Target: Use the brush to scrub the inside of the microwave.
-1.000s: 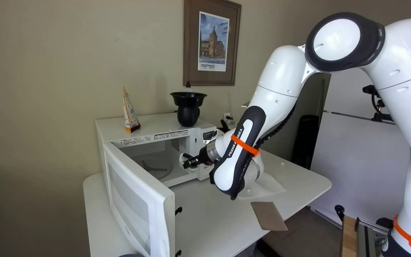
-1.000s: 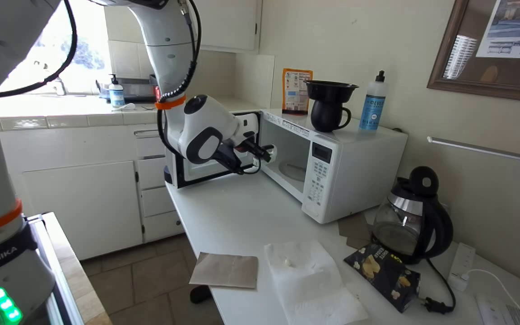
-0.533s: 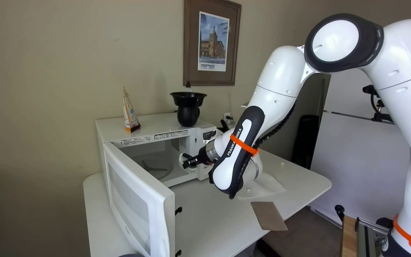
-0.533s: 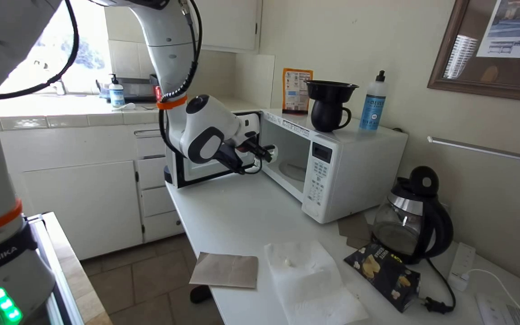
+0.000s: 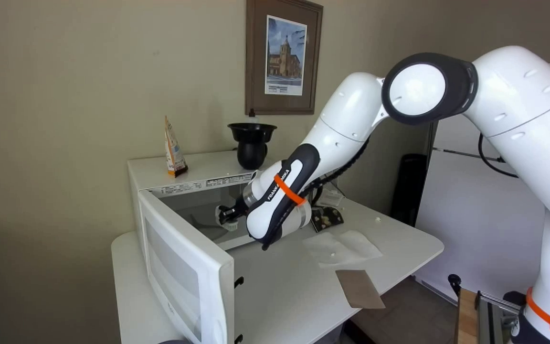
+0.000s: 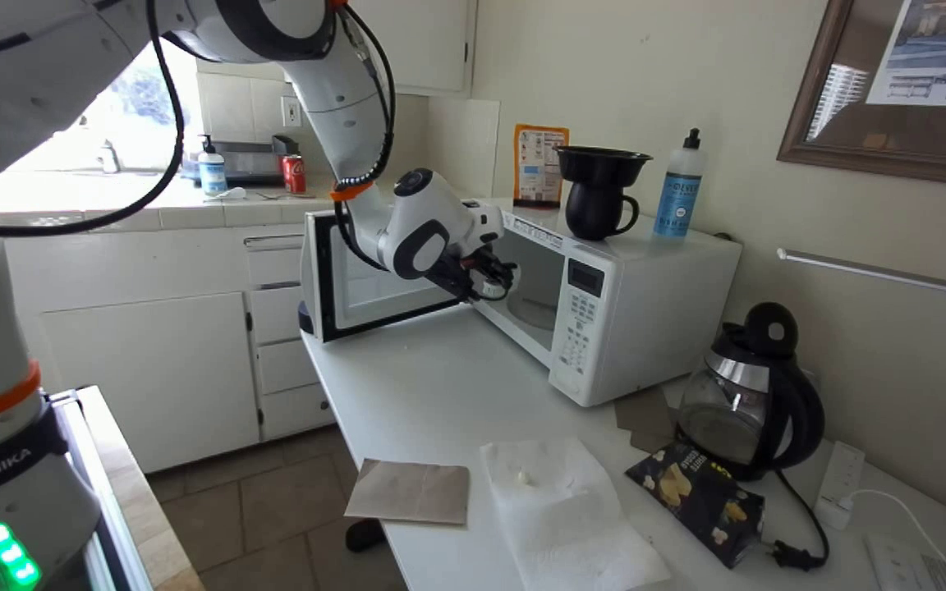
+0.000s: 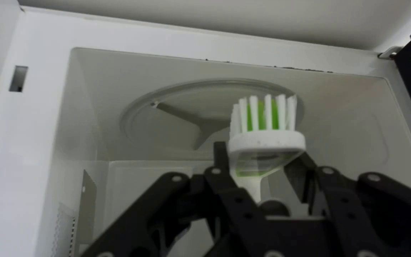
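- The gripper [image 7: 260,164] clasps the brush [image 7: 267,142] at the open mouth of the microwave [image 6: 670,320]; how deep, I cannot tell.
- Its door [image 5: 184,267] swings wide, leaving room over the desk [image 5: 284,286] toward the cardboard [image 6: 409,492] jutting past the edge.
- Since earlier, arm [image 5: 334,129] and brush have come nearer the microwave, uncovering a snack bag [image 5: 326,218].

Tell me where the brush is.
In the wrist view, the brush is just right of centre, held in the gripper, with the turntable of the microwave beyond it.
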Controlling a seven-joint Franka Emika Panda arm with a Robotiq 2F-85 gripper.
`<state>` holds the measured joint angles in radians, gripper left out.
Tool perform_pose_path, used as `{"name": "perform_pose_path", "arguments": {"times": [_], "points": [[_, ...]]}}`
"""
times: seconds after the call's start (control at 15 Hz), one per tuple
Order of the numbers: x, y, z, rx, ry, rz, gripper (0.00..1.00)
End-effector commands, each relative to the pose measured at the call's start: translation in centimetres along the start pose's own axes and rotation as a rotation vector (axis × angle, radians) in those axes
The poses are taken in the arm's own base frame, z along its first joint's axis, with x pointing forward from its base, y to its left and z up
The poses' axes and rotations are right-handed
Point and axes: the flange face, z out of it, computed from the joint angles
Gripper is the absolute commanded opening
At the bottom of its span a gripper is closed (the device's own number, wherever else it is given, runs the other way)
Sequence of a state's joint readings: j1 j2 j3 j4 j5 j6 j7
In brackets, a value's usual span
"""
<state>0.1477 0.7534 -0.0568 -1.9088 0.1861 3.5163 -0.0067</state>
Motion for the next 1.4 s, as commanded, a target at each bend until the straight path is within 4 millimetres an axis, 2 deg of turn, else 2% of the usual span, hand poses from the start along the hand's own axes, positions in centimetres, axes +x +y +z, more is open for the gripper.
{"name": "perform_pose_path", "arguments": {"times": [0.0, 0.33, 0.53, 1.0, 1.33], "points": [[0.2, -1.9, 5.1, -0.014, 0.027, -0.022, 0.19], [-2.3, -2.9, 9.4, -0.037, 0.073, -0.025, 0.19], [-2.8, -2.0, 11.5, -0.062, 0.106, -0.008, 0.19], [0.3, -1.9, 12.9, -0.103, 0.187, 0.013, 0.19], [0.8, -2.3, 14.0, -0.141, 0.167, 0.007, 0.19]]}}
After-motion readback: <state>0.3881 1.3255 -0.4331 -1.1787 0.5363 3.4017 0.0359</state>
